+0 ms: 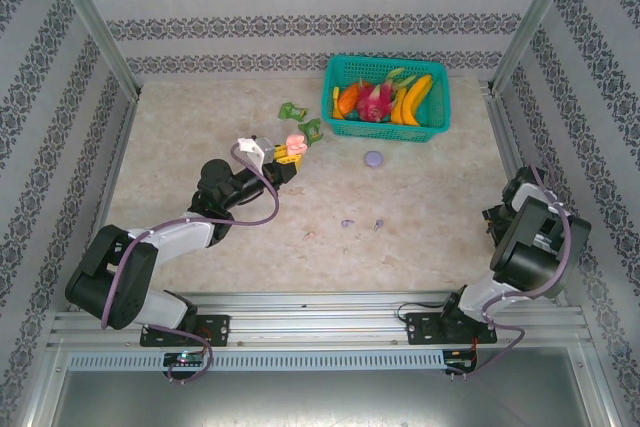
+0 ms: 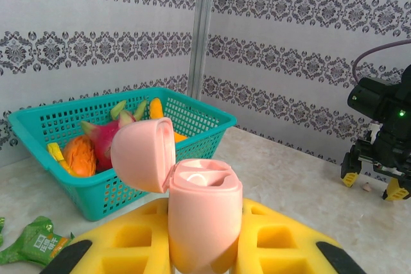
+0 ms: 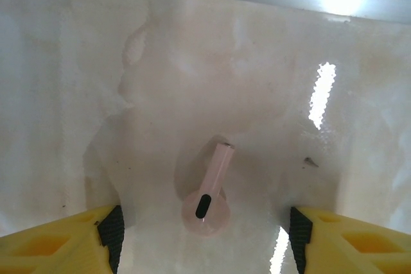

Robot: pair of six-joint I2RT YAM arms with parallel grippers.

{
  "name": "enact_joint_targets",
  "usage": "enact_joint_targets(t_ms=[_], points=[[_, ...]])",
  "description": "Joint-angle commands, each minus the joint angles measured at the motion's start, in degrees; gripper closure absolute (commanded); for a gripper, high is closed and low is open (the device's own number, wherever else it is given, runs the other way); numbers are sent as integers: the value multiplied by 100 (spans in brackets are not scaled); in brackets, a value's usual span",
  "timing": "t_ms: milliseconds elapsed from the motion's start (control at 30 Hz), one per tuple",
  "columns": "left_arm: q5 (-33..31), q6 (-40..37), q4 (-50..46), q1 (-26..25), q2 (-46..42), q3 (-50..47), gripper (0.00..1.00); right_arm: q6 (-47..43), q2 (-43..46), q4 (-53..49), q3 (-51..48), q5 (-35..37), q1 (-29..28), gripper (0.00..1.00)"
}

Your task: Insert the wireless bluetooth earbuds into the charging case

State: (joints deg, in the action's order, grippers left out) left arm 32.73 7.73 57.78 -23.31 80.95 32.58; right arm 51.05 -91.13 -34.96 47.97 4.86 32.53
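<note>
My left gripper (image 2: 202,256) is shut on the pink charging case (image 2: 205,206), holding it upright above the table with its lid (image 2: 142,154) hinged open. In the top view that case (image 1: 295,143) sits at the left gripper (image 1: 287,152). A pale pink earbud (image 3: 209,196) lies on the table, stem pointing away. My right gripper (image 3: 205,235) is open and straddles it, with a clear gap to each finger. The left wrist view has the right gripper (image 2: 372,183) low over the earbud (image 2: 366,187). Two purple earbuds (image 1: 347,223) (image 1: 378,224) lie mid-table.
A teal basket (image 1: 440,122) of toy fruit stands at the back. A round purple case (image 1: 373,158) lies in front of it. Green wrappers (image 1: 292,110) (image 1: 311,129) lie behind the left gripper. Patterned walls and metal posts close in the table's sides.
</note>
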Motion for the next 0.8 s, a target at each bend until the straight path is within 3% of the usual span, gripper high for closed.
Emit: enact_joint_targets(t_ms=[0, 433, 767], points=[[-3, -43, 188, -96, 35, 133, 100, -174, -303, 554, 97, -171, 47, 36], [16, -45, 291, -102, 149, 161, 100, -275, -425, 606, 166, -279, 42, 61], [24, 10, 353, -99, 202, 169, 100, -368, -322, 684, 138, -398, -161, 73]])
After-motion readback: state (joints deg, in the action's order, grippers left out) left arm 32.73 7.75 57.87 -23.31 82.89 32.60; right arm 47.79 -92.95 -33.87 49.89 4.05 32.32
